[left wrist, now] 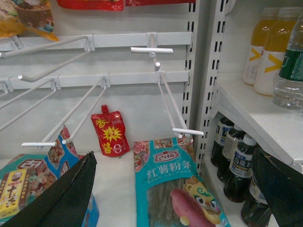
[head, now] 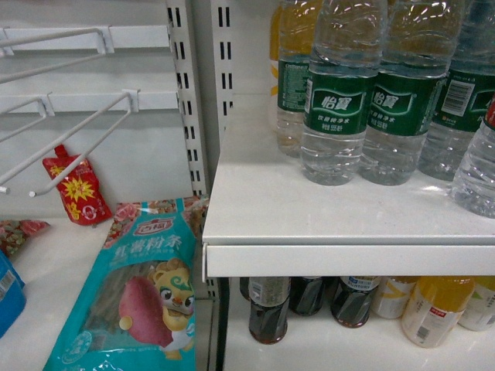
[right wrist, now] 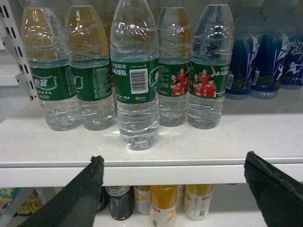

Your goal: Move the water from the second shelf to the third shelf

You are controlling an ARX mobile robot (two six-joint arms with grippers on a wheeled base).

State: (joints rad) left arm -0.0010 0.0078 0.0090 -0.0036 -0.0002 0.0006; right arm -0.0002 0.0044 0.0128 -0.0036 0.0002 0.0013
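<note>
Even, bright light; soft overall focus, faint glare on the shelf (head: 309, 209).

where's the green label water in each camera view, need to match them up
Head: water bottles stand at upper right, on the white shelf.
Left wrist: only one water bottle shows, cut off at the right edge, beside the orange drinks.
Right wrist: water bottles fill the centre and left, one standing forward of the row.
Shared landmark: the dark cola bottles on the shelf below, seen in all three views.
</note>
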